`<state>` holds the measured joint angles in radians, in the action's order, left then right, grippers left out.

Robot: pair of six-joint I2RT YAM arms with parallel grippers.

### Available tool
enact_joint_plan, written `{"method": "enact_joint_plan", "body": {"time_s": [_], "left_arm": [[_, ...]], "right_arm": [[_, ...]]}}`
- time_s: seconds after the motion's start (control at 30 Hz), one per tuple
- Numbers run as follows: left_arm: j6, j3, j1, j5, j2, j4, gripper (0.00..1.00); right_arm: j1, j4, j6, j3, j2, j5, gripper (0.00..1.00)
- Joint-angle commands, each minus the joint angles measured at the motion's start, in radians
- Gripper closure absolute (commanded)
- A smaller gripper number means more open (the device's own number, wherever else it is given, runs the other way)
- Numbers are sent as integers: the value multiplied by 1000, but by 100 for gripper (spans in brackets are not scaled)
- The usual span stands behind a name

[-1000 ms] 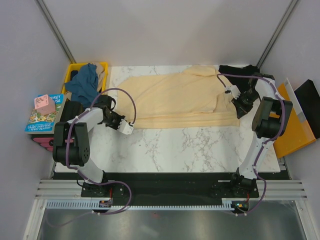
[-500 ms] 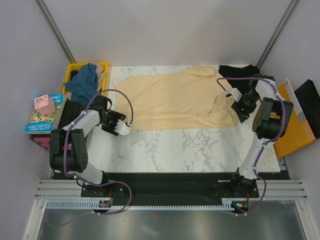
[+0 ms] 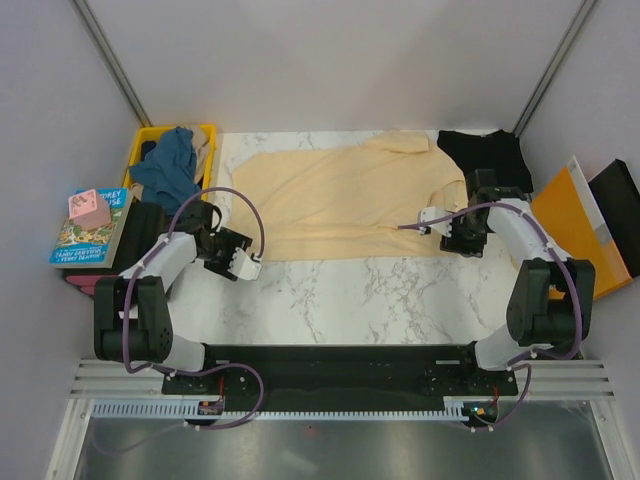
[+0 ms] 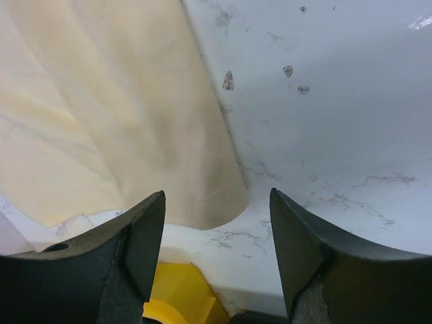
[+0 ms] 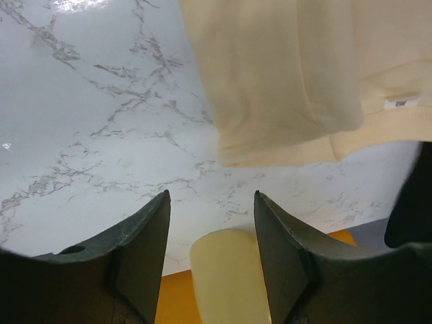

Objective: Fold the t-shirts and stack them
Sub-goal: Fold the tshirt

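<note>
Cream shirt lies flat by the bench's far edge; I see left gripper and right gripper spread, empty, each just short of a near corner

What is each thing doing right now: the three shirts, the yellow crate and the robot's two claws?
cream-yellow t-shirt: spread on the table, right part doubled over.
black t-shirt: lying loose at the far right corner, not folded.
teal-blue t-shirt: bunched up in the crate.
yellow crate: holding the teal-blue shirt.
left gripper: open, empty, at the cream shirt's near left corner.
right gripper: open, empty, at its near right corner.
</note>
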<state>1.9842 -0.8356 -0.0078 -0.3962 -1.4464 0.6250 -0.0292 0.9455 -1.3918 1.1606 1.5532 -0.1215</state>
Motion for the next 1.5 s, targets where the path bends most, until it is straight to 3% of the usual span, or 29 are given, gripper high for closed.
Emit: {"method": "enact_joint_plan", "body": {"time_s": [0.0, 0.47, 0.63, 0.7, 1.03, 1.1, 1.17, 1.3, 1.47], "left_arm": [[130, 24, -6, -27, -6, -19, 30], [104, 26, -15, -10, -86, -96, 30], [93, 15, -32, 0, -120, -110, 31], [91, 12, -37, 6, -140, -108, 33], [65, -17, -63, 56, -250, -108, 44], [62, -16, -67, 72, -259, -107, 55], [50, -17, -70, 82, -256, -96, 80], [41, -25, -70, 92, -227, -28, 86], [39, -33, -70, 100, -181, 94, 87]], "right_arm": [[15, -103, -70, -47, 13, 39, 40], [60, -220, 5, -59, 162, 23, 41], [61, -231, 23, -55, 208, 65, 47], [63, -228, 14, -70, 214, 80, 52], [58, -228, 11, -110, 240, 95, 55], [61, -225, 13, -108, 246, 102, 59], [60, -215, 17, -102, 246, 105, 66], [60, -179, 14, -102, 234, 109, 79], [61, -107, 1, -114, 205, 102, 89]]}}
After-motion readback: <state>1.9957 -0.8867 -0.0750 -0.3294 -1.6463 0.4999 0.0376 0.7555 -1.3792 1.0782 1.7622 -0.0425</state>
